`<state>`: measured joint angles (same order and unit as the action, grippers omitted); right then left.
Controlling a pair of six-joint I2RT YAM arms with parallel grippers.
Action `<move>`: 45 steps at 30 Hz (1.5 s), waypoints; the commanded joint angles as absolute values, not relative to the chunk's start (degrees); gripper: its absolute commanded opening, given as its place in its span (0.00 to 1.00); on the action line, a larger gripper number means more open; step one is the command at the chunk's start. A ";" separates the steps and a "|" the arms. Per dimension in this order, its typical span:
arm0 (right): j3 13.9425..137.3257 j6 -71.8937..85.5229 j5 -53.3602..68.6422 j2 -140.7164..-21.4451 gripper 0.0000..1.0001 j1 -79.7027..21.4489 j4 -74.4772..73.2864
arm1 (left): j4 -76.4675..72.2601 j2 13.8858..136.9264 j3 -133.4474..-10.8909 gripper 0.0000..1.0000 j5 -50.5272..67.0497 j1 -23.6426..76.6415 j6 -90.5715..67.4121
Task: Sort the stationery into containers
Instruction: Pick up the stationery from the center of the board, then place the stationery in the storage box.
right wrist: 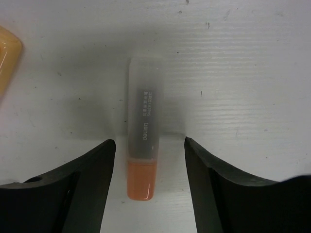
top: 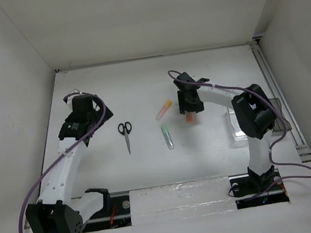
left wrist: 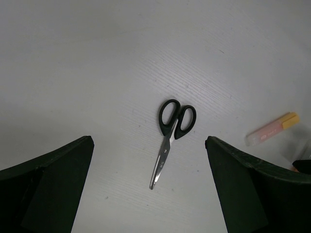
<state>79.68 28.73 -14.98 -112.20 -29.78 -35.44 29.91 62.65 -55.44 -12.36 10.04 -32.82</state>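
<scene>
Zero items look sorted yet: scissors [top: 125, 130], pink-orange marker [top: 163, 110] and pale green marker [top: 167, 136] lie loose mid-counter [top: 139, 84], well apart from the clear box [top: 234, 127] by the right edge, which the right arm mostly hides, so can't tell its contents. Right fingers [right wrist: 87, 184] stand wide either side of the orange marker [right wrist: 145, 116] near counter centre, not clamped; left fingers [left wrist: 48, 184] also wide, up in the air left of the scissors. I'd judge it's step one, everything left to do.
</scene>
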 commanded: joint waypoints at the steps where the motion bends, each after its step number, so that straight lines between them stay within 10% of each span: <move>1: 78.93 29.27 -12.66 -112.32 0.64 -30.41 -33.05 | 28.92 61.44 -55.28 1.00 -11.60 10.02 -31.47; 5: 77.78 29.27 -11.95 -115.13 0.17 -31.55 -33.57 | 28.92 60.83 -55.28 1.00 -11.07 10.02 -31.46; 8: 76.65 29.88 -12.48 -115.14 0.00 -31.55 -33.57 | 28.92 60.21 -55.28 1.00 -11.07 10.02 -31.46; 17: 76.64 27.43 -12.84 -98.81 0.00 -27.26 -34.89 | 28.39 58.97 -55.28 1.00 -10.55 10.02 -31.46; 33: 58.89 28.13 -14.85 -64.71 0.00 8.68 -38.23 | 27.07 58.89 -54.67 1.00 -5.27 10.02 -30.76; 45: 51.77 32.43 -12.92 -59.24 0.00 21.18 -39.29 | 26.54 58.89 -54.14 1.00 -2.99 10.02 -30.23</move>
